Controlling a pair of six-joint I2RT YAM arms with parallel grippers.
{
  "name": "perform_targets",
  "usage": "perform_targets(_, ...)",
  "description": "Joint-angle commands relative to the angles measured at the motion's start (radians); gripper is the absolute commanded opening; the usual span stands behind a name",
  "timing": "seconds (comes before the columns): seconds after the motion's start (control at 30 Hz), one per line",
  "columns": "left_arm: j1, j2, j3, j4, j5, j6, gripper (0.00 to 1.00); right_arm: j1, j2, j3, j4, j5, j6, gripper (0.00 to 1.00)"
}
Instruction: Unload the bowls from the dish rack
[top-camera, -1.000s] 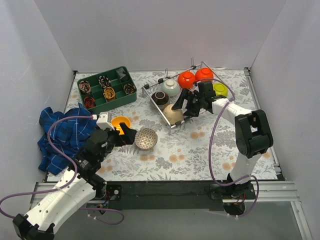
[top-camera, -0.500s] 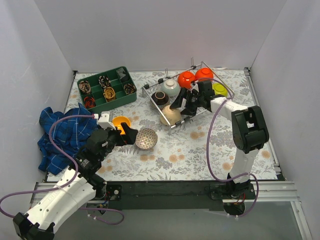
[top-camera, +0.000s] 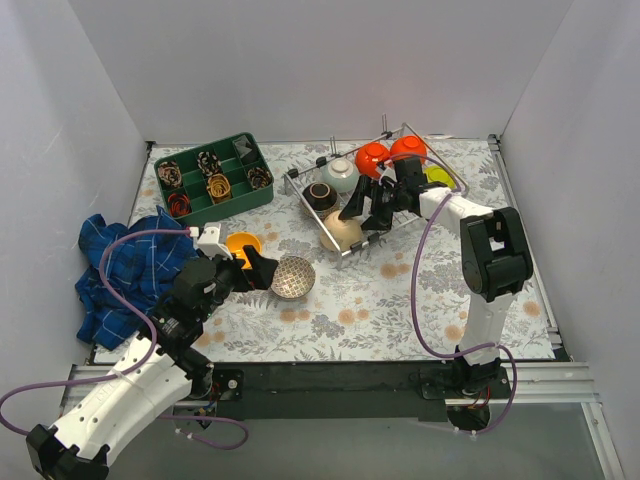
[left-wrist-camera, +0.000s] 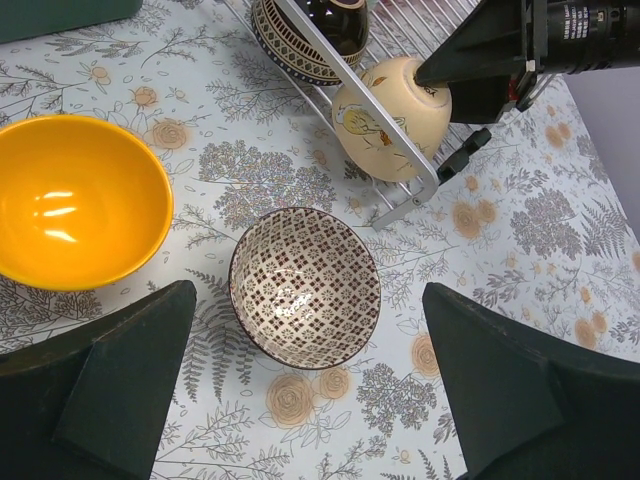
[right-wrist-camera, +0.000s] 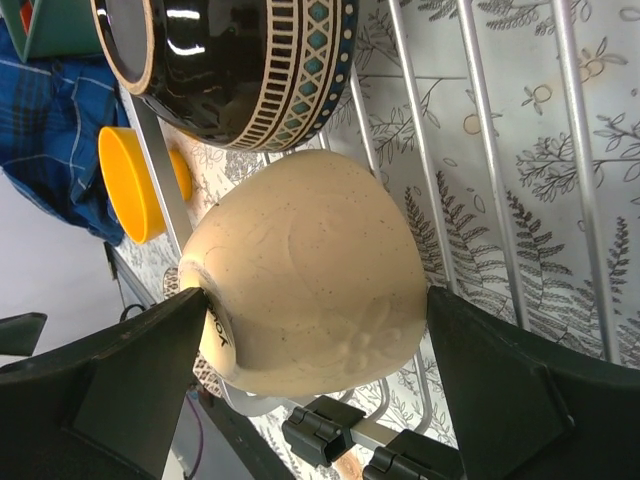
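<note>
The silver wire dish rack (top-camera: 392, 222) holds two red-orange bowls (top-camera: 372, 157) (top-camera: 407, 148), a lime green bowl (top-camera: 440, 178), a pale grey-green bowl (top-camera: 341, 175), a dark brown bowl (top-camera: 321, 196) and a beige bowl (top-camera: 342, 234). The beige bowl lies on its side at the rack's near corner. My right gripper (top-camera: 358, 215) is open and straddles this bowl (right-wrist-camera: 310, 290); its fingers (right-wrist-camera: 150, 350) stand right at the bowl's foot and side. The orange-yellow bowl (top-camera: 241, 245) and the lattice bowl (top-camera: 292, 277) sit on the table. My left gripper (left-wrist-camera: 308, 330) is open and empty over the lattice bowl (left-wrist-camera: 305, 285).
A dark green divided tray (top-camera: 250, 196) with small patterned items stands at the back left. A blue plaid cloth (top-camera: 130, 270) lies at the left edge. White walls close in the table on three sides. The rack's corner post (left-wrist-camera: 415, 190) lies near the lattice bowl.
My right gripper has hardly moved and still straddles the beige bowl. The bowl has shifted slightly in the rack. The left arm has hardly moved.
</note>
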Motion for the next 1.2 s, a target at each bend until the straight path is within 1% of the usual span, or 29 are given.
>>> perform_targets(0.0,0.003,-0.001,-0.010,0.020,0.017,0.020,0.98,0.017,0.058,-0.017,-0.176,-0.026,-0.075,0.98)
perform_targets(0.13,0.003,0.001,-0.011,0.025,0.025,0.022,0.98,0.018,0.066,-0.019,-0.176,-0.062,-0.101,0.98)
perform_targets(0.2,0.003,0.004,-0.010,0.026,0.028,0.023,0.98,0.018,0.058,-0.011,-0.175,-0.073,-0.117,0.94)
perform_targets(0.23,0.003,0.004,-0.011,0.025,0.029,0.023,0.98,0.018,0.052,-0.007,-0.175,-0.071,-0.121,0.90)
perform_targets(0.3,0.003,0.004,-0.011,0.026,0.031,0.023,0.98,0.018,0.038,0.006,-0.175,-0.067,-0.132,0.86)
perform_targets(0.4,0.001,0.004,-0.010,0.026,0.032,0.026,0.98,0.017,0.033,0.019,-0.176,-0.077,-0.137,0.74)
perform_targets(0.43,0.003,0.002,-0.010,0.025,0.032,0.025,0.98,0.017,0.027,0.022,-0.175,-0.074,-0.137,0.65)
perform_targets(0.5,0.003,-0.001,-0.010,0.025,0.032,0.025,0.98,0.017,0.020,0.029,-0.176,-0.065,-0.141,0.58)
perform_targets(0.53,0.003,-0.001,-0.011,0.025,0.029,0.025,0.98,0.017,0.011,0.030,-0.175,-0.062,-0.149,0.52)
perform_targets(0.6,0.003,-0.005,-0.011,0.023,0.028,0.026,0.98,0.015,-0.002,0.044,-0.175,-0.054,-0.158,0.46)
perform_targets(0.63,0.004,-0.008,-0.013,0.025,0.026,0.025,0.98,0.013,-0.014,0.050,-0.175,-0.051,-0.161,0.41)
perform_targets(0.7,0.003,-0.008,-0.013,0.025,0.026,0.025,0.98,0.012,-0.026,0.061,-0.170,-0.036,-0.169,0.38)
perform_targets(0.83,0.003,-0.005,-0.013,0.025,0.025,0.026,0.98,0.007,-0.055,0.096,-0.149,-0.013,-0.178,0.29)
perform_targets(0.97,0.003,-0.001,-0.013,0.025,0.025,0.026,0.98,0.000,-0.060,0.115,-0.135,0.018,-0.192,0.26)
perform_targets(1.17,0.003,-0.005,-0.011,0.022,0.020,0.026,0.98,-0.042,-0.062,0.093,-0.078,0.002,-0.183,0.23)
